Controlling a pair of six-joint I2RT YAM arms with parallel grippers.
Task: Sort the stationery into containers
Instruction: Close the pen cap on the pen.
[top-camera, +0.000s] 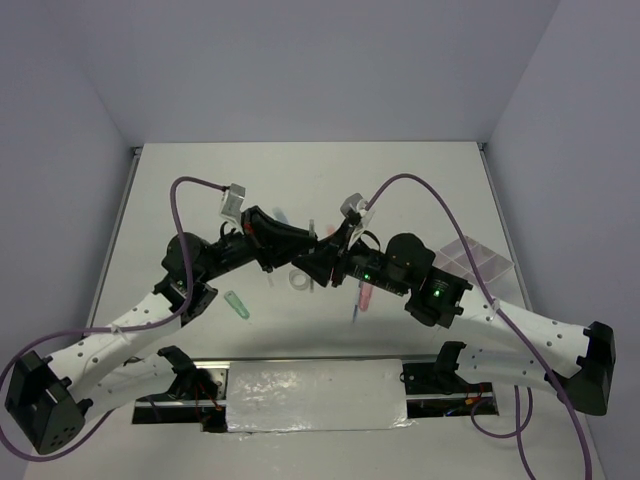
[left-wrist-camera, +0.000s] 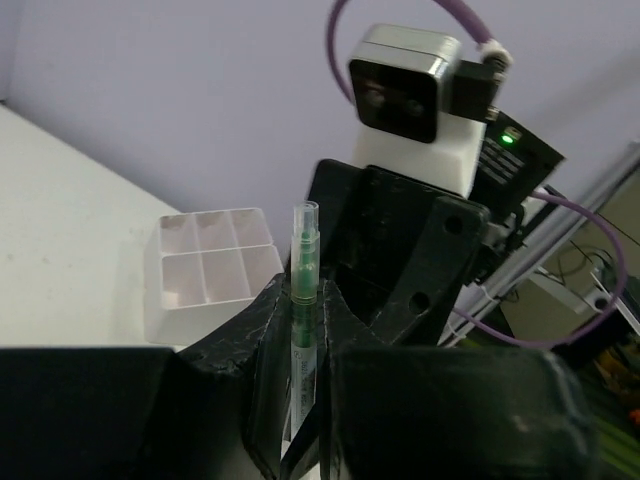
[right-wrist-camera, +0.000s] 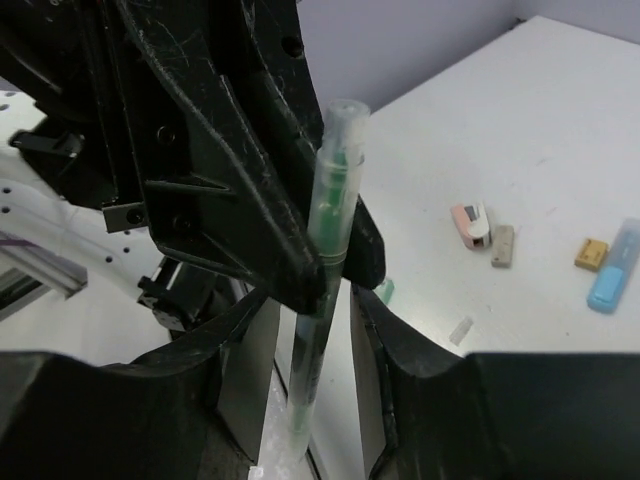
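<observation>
My left gripper (top-camera: 296, 252) is shut on a thin green pen (left-wrist-camera: 303, 290) and holds it up above the table's middle; the left wrist view shows the pen upright between its fingertips (left-wrist-camera: 303, 310). My right gripper (top-camera: 322, 262) faces it, tip to tip. In the right wrist view the same pen (right-wrist-camera: 332, 225) stands between my open right jaws (right-wrist-camera: 318, 335), with a gap on its right side. The white divided tray (top-camera: 478, 262) lies at the right and also shows in the left wrist view (left-wrist-camera: 208, 272). A green marker (top-camera: 237, 303), a pink marker (top-camera: 365, 293) and a clear tape ring (top-camera: 300, 283) lie on the table.
In the right wrist view a pink eraser (right-wrist-camera: 470, 222), a tan eraser (right-wrist-camera: 503, 245), an orange eraser (right-wrist-camera: 592, 253) and a blue marker (right-wrist-camera: 612, 280) lie on the white table. Both arms crowd the table's middle. A foil-wrapped bar (top-camera: 315, 395) lies along the near edge.
</observation>
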